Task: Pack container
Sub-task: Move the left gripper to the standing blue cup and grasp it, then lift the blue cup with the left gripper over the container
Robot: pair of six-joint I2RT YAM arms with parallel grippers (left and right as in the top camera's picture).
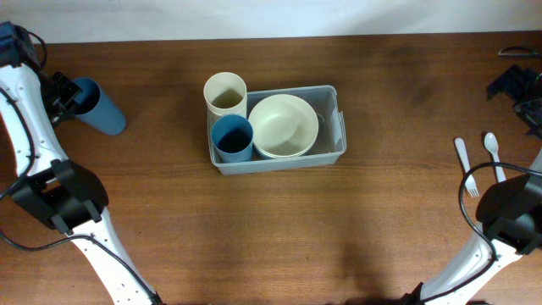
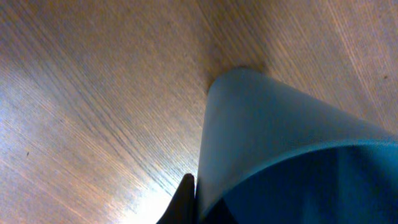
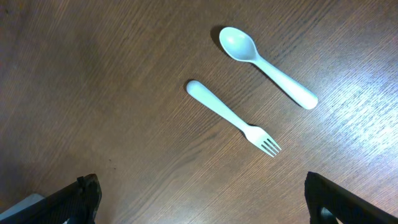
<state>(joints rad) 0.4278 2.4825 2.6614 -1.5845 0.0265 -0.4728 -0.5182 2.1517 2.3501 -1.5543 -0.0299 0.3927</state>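
Brown wooden table (image 1: pixel 381 102); at its far left the left gripper (image 1: pixel 66 93) is pinched on the rim wall of an upright blue tumbler (image 1: pixel 100 108), so the step looks like the pick, with a lift and carry rightward next. Mid-table the container (image 1: pixel 339 135) holds a cream cup (image 1: pixel 225 93), a small blue cup (image 1: pixel 232 138) and a cream bowl (image 1: pixel 284 125); little free floor shows, so nesting into a cup seems needed. Far right, the right gripper (image 3: pixel 199 183) hangs with jaws spread wide over a fork (image 3: pixel 233 118) and spoon (image 3: pixel 267 67), touching neither.
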